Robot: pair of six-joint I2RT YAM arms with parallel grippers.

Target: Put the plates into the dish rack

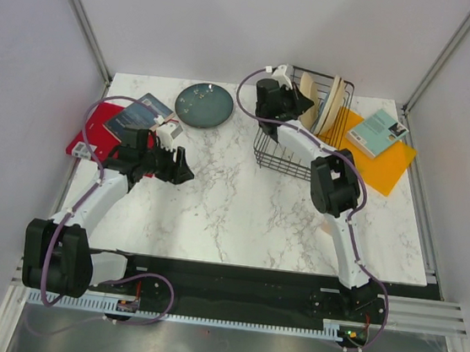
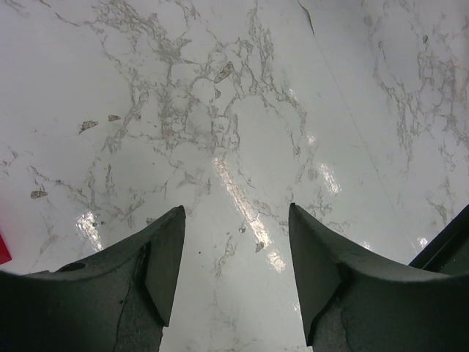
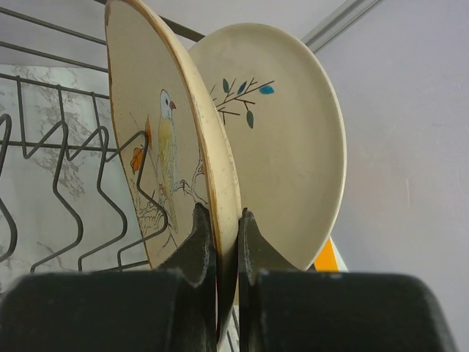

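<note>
The black wire dish rack (image 1: 273, 153) stands at the back right of the table. My right gripper (image 3: 226, 214) is shut on the rim of a cream bird plate (image 3: 165, 139) and holds it upright inside the rack (image 3: 44, 147). A cream plate with a branch design (image 3: 293, 147) stands right behind it. In the top view the held plate (image 1: 309, 95) is left of the upright cream plates (image 1: 335, 102). The dark teal plate (image 1: 204, 104) lies flat on the table at the back. My left gripper (image 1: 183, 170) is open and empty over bare marble (image 2: 234, 213).
A red board (image 1: 94, 130) and a dark blue book (image 1: 140, 114) lie at the left, beside my left arm. An orange board (image 1: 384, 168) with a teal book (image 1: 378, 131) lies right of the rack. Grey walls close in the table on three sides.
</note>
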